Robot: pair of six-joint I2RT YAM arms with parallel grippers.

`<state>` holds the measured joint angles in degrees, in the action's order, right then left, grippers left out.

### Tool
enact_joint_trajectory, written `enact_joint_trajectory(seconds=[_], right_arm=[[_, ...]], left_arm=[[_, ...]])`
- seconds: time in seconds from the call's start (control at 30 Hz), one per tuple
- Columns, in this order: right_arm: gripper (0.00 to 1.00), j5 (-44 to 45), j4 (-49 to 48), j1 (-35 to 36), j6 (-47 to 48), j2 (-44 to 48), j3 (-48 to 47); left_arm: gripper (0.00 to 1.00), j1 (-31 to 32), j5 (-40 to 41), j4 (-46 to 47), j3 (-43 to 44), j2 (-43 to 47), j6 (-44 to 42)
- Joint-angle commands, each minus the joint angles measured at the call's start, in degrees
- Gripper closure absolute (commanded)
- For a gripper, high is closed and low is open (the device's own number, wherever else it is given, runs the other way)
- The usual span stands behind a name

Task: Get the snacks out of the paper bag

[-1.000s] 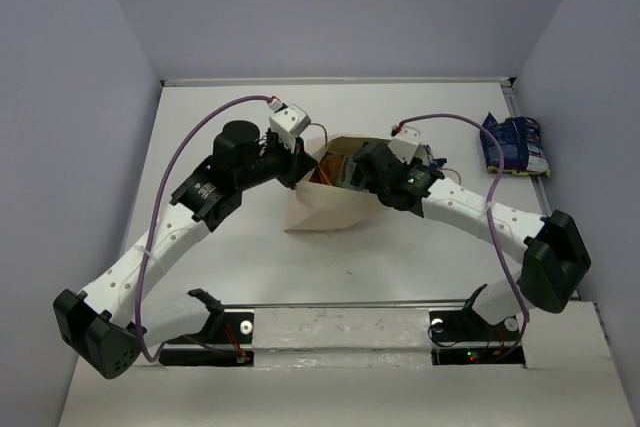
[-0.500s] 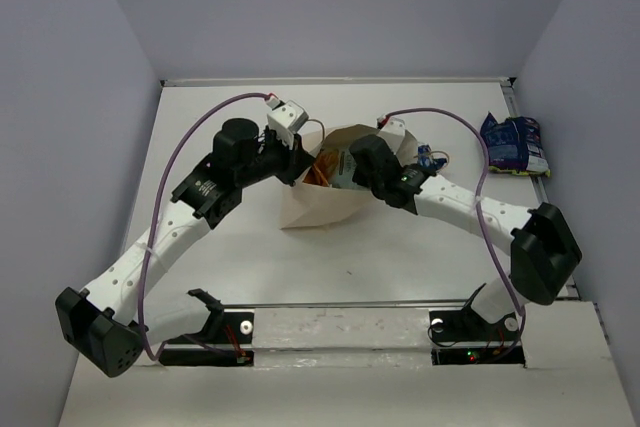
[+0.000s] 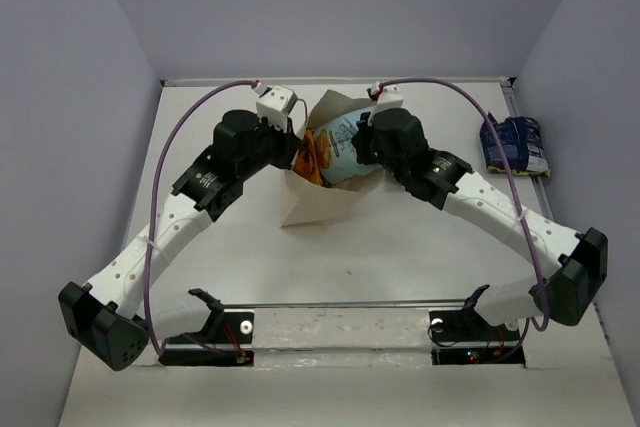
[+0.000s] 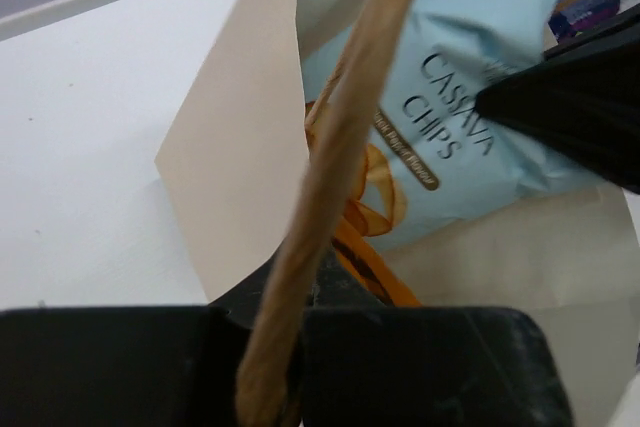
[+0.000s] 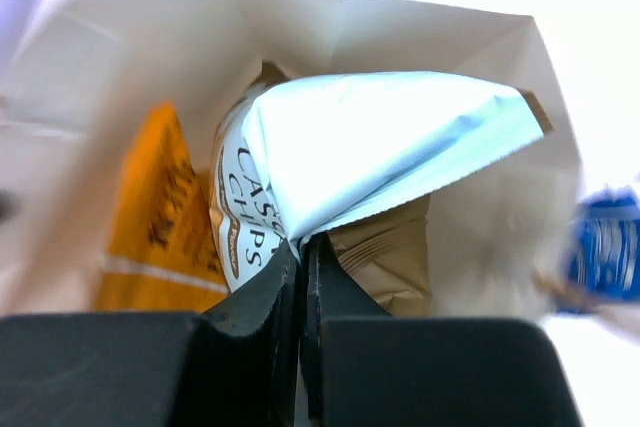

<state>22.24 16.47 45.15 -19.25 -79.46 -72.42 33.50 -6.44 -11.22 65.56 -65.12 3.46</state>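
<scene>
Light-blue packet (image 3: 345,152) seemingly protrudes from paper bag (image 3: 312,205).

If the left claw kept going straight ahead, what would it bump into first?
Probably the orange chip bag poking from the paper bag, just ahead of the left gripper; the light-blue chip bag sits behind it. Depth is unclear.

Your right wrist view cuts off a blurred blue packet (image 5: 605,247), possibly foil; the paper bag (image 3: 315,205) hides most of the orange chip bag (image 3: 313,154).
</scene>
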Motion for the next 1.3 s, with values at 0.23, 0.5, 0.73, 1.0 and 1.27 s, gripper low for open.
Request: enact_joint_trajectory(seconds=[0.23,0.5,0.73,1.0,1.27], right_arm=[[0.99,-14.0,-8.2,0.8,11.6,3.9,-25.1],[0.99,-1.7,-11.0,0.8,23.0,-2.1,-41.5],[0.99,9.0,-12.0,-7.8,26.7,-9.0,-52.0],[0.99,1.6,-11.4,-20.2,13.5,-13.8,-35.7],[0.99,-21.5,-17.3,-21.0,-2.8,-13.9,-17.6]], left_arm=[[1.00,-2.6,11.5,-5.9,4.1,-1.4,0.1],[1.00,-4.3,12.6,-6.5,5.1,-0.7,-2.5],[1.00,-5.2,15.2,-7.0,3.8,2.3,-6.4],[1.00,-5.2,16.9,-4.1,2.9,6.5,-13.5],[1.00,-5.1,22.9,-1.3,3.9,6.2,-20.8]])
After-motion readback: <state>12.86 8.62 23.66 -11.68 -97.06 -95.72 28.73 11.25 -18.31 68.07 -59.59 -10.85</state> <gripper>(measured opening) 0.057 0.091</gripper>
